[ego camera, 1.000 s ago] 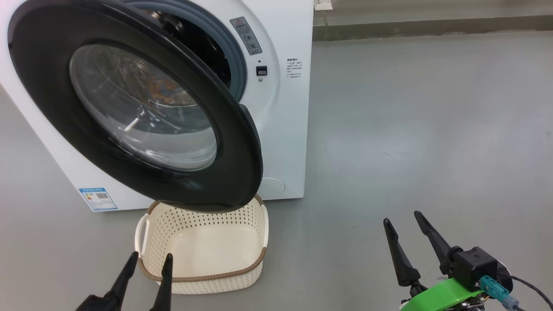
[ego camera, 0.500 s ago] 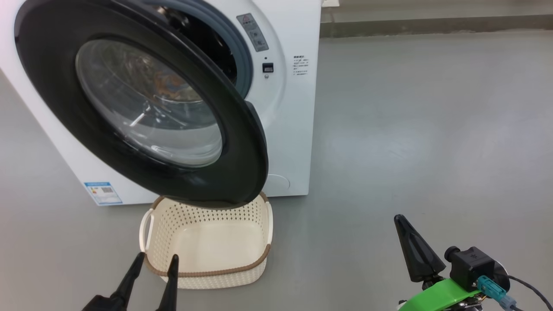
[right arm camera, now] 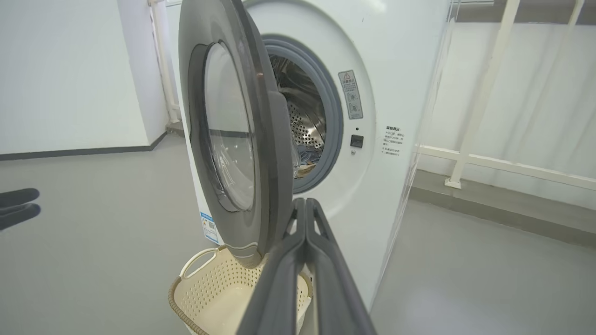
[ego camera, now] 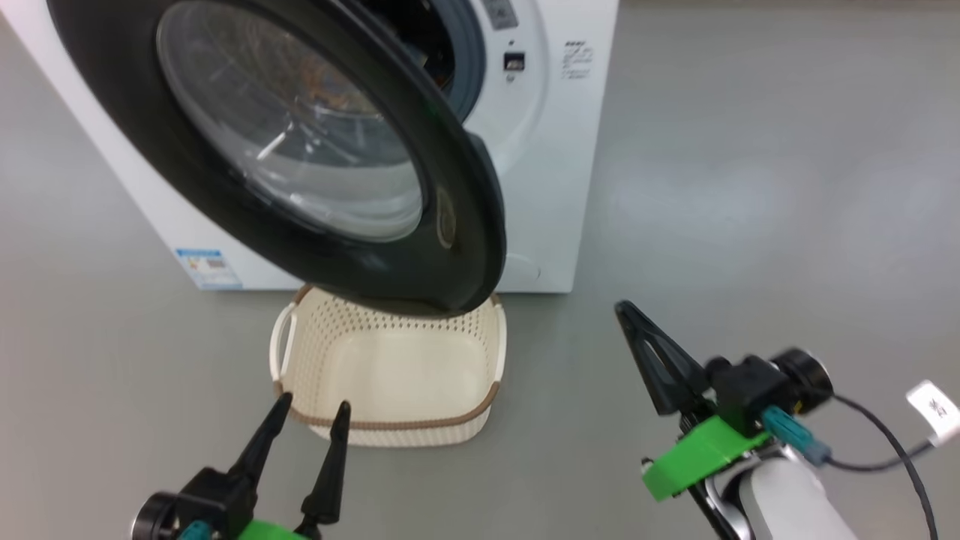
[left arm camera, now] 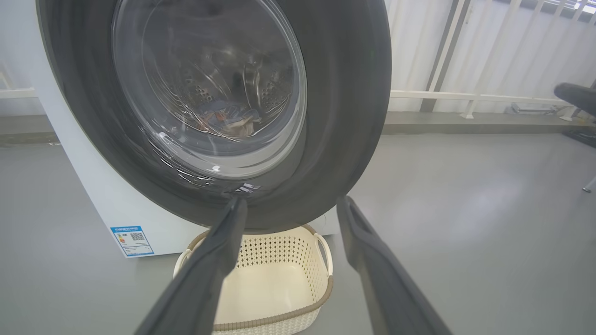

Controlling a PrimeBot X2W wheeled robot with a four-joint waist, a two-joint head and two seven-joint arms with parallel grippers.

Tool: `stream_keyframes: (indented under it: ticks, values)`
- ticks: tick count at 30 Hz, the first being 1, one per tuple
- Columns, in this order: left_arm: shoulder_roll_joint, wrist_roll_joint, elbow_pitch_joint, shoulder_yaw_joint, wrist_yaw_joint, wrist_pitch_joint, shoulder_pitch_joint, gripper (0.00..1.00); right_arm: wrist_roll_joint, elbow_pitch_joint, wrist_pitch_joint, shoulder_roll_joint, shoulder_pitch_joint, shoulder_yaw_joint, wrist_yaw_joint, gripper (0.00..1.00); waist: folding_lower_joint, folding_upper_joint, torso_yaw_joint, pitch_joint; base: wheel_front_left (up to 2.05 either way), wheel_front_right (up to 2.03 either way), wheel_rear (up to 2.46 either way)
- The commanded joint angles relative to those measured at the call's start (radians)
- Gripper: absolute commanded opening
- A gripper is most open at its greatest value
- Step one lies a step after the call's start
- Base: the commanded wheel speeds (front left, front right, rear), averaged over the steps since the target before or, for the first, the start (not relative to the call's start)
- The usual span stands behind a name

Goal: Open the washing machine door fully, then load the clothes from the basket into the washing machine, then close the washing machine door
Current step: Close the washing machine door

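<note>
Washing machine door (ego camera: 292, 127) is the one job left, I judge, so reading outward from the robot. Nearest, the left gripper (ego camera: 313, 403) hovers with fingers spread just short of the basket (ego camera: 390, 424), which sits empty on the floor. The right gripper (ego camera: 625, 310), fingers pressed together on nothing, points toward the machine from well off to the basket's right. Above the basket's far end hangs the door, swung wide. It looks rigid, hinged and fairly heavy, with a glossy, slick black rim and glass best left alone. A flat push on the rim's free edge (ego camera: 480, 217) should suit. Behind, the washing machine (ego camera: 559, 150) holds the clothes (right arm camera: 305, 157) in its drum.
</note>
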Motion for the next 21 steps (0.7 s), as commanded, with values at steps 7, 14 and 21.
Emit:
stream_keyframes:
  ticks: [7,14,21]
  values:
    - [-0.009,-0.015,-0.011,-0.016,-0.003,-0.006,-0.116,1.00,0.027,0.051,-0.012,-0.074,-0.185,0.154,0.002,0.00,0.0000,0.0000,0.103,0.129,0.00,0.00,0.00]
    - [-0.026,-0.032,-0.001,-0.048,-0.003,-0.006,-0.170,1.00,0.052,0.113,-0.012,-0.116,-0.313,0.225,0.002,0.00,0.0000,0.0000,0.170,0.206,0.00,0.00,0.00]
    - [-0.039,-0.045,0.008,-0.051,-0.003,-0.006,-0.193,1.00,0.070,0.161,-0.012,-0.153,-0.385,0.250,0.002,0.00,0.0000,0.0000,0.226,0.246,0.00,0.00,0.00]
